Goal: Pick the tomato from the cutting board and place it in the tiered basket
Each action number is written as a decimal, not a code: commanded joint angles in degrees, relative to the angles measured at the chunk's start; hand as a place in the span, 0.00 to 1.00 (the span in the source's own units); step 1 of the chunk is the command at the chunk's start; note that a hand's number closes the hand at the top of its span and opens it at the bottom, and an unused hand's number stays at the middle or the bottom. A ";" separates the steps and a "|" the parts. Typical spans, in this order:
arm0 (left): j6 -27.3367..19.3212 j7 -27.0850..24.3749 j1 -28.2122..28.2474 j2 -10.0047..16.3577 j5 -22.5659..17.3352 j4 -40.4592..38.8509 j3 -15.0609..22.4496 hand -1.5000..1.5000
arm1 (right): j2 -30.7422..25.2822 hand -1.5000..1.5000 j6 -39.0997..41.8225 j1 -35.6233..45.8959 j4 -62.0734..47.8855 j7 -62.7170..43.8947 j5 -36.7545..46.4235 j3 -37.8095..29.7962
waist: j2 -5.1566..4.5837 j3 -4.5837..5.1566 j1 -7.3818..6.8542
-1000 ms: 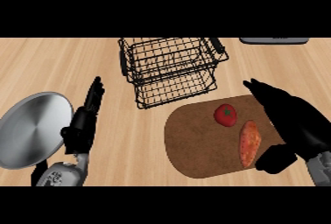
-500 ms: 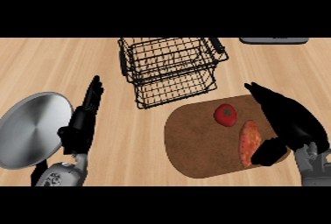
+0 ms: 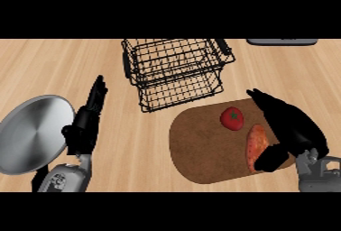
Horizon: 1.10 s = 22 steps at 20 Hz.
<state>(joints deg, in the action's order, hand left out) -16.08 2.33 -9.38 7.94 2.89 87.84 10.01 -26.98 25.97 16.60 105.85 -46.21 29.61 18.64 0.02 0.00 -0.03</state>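
A red tomato (image 3: pixel 232 117) with a green stalk sits on the brown cutting board (image 3: pixel 203 151), toward its far side. My right hand (image 3: pixel 291 127) hovers open over the board's right part, just right of the tomato and apart from it, fingers pointing away and thumb low over the board. The black wire tiered basket (image 3: pixel 174 70) stands beyond the board, at the top centre. My left hand (image 3: pixel 86 121) rests open at the left, fingers straight and pointing away, holding nothing.
An orange, elongated vegetable (image 3: pixel 255 143) lies on the board beside my right thumb. A round silver plate (image 3: pixel 32 133) lies at the left edge, next to my left hand. A dark object (image 3: pixel 281 41) shows at the top right.
My right hand has shifted left over the cutting board, closer to the tomato, and its forearm has come further into view. The left hand and the tomato have not moved.
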 commanded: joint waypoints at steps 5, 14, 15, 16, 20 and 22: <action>1.97 0.11 -0.72 -1.06 1.60 -1.07 -2.91 0.50 | 7.02 0.00 4.63 1.63 -2.05 0.10 3.61 -3.34 | 0.01 0.01 0.00; 4.06 0.72 -1.15 -2.47 2.43 -0.07 -3.51 0.50 | 11.55 0.00 4.05 4.48 -12.33 5.42 9.83 -4.29 | -0.03 0.00 -0.11; 1.62 1.00 -4.66 -4.70 4.24 -4.43 -3.08 0.50 | 9.20 0.00 5.94 0.94 -7.94 6.07 9.08 -4.82 | -0.02 0.00 0.18; 5.98 -0.94 2.05 -0.03 1.19 2.02 -5.31 0.50 | 12.34 0.00 4.17 3.56 -11.57 5.12 10.23 -3.94 | 0.00 0.00 -0.23; 5.16 0.43 3.65 -2.73 2.60 4.64 -3.89 0.50 | 13.71 0.00 3.42 3.91 -14.55 8.39 12.50 -5.80 | 0.00 0.00 -0.18; 3.58 -0.38 -2.66 -4.12 4.05 -3.59 -5.35 0.50 | 14.05 0.00 6.25 5.91 -13.66 7.01 11.25 -7.57 | -0.04 0.01 0.03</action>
<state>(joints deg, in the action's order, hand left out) -12.06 2.59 -8.69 4.81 6.14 88.47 6.23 -14.38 30.34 20.17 93.25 -39.10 40.73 13.16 0.00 -0.01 -0.11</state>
